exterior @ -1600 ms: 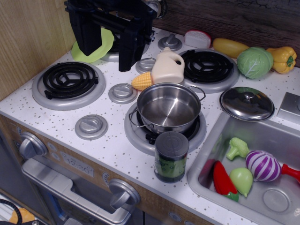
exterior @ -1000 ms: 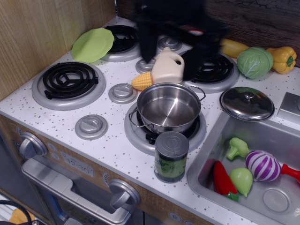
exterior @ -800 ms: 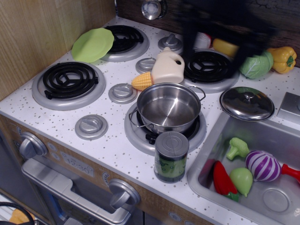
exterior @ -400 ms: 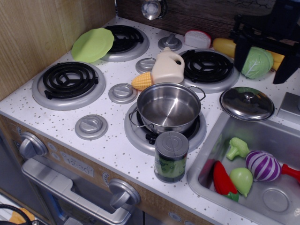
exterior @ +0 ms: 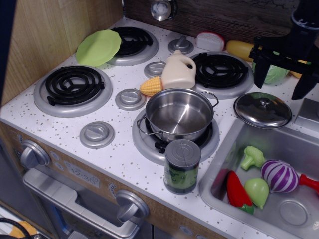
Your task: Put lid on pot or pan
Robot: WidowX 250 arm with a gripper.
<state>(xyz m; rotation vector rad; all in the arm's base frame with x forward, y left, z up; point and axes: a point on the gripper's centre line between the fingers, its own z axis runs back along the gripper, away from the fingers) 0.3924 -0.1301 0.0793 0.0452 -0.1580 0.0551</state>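
The shiny steel pot (exterior: 179, 114) stands empty and uncovered on the front right burner, its two wire loop handles showing. The round domed steel lid (exterior: 262, 110) with its centre knob lies on the counter to the pot's right, at the sink's back left corner. My black gripper (exterior: 282, 92) hangs open just above the lid's far edge, one finger (exterior: 260, 77) above its middle and the other at the right. It holds nothing.
A dark can with a green label (exterior: 182, 167) stands in front of the pot. A cream jug (exterior: 178, 70) and a corn cob (exterior: 151, 86) lie behind it. A green plate (exterior: 98, 47) is at the back left. Toy vegetables lie in the sink (exterior: 294, 149). A cabbage sits behind the gripper.
The arm has swept from the back left across the stove to the right. It now hangs lower, over the lid. The pot and lid have not moved.
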